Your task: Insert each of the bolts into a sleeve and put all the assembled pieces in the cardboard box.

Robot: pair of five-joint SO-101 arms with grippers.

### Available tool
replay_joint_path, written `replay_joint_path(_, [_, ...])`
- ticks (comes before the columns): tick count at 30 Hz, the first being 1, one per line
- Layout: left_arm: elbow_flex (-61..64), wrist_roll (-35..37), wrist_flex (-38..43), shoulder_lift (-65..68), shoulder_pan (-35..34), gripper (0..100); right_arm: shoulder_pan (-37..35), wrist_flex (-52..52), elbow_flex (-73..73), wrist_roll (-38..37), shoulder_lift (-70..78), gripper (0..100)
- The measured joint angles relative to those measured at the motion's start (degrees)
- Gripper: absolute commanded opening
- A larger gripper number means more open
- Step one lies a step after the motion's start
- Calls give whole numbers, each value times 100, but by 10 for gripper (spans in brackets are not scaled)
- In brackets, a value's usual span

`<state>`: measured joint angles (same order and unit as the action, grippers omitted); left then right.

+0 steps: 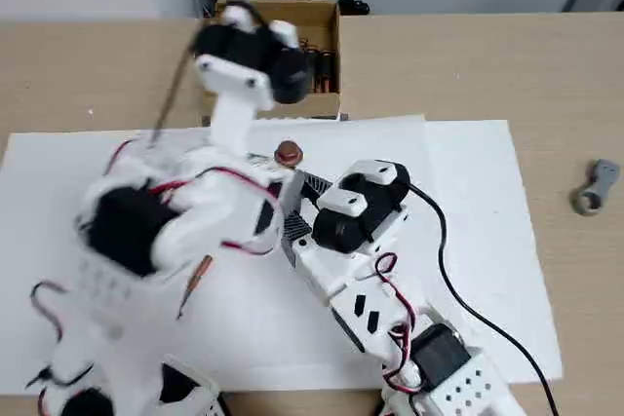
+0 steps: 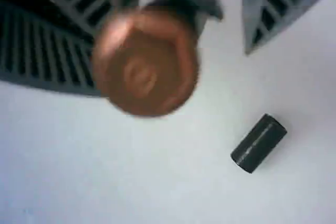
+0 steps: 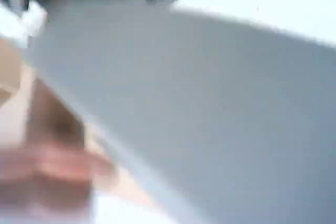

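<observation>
While the bolt (image 2: 144, 61) sits between ribbed fingers (image 2: 47, 51) — clamped or apart, cannot tell on either arm | step: insertion | next: bolt, already in a sleeve, goes into the cardboard box.

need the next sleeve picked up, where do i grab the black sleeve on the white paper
Grip the sleeve across its round middle, coming straight down from above. It lies on its side on the paper, a short cylinder with bare paper around it, so its long sides are reachable, and that hold likely leaves both ends free for the bolt.
</observation>
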<state>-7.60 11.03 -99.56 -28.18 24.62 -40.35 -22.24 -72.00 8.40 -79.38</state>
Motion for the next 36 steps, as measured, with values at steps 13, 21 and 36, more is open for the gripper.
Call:
replay_joint_path(13, [141, 527, 0, -870, -624, 196, 9, 9, 0, 0, 0, 2])
replay_joint_path(21, [132, 141, 0, -1776, -2233, 130, 343, 624, 176, 0, 229, 2])
replay_joint_path(36, [1451, -598, 0, -3147, -4123, 130, 1134, 2066, 2945, 0, 4457, 3])
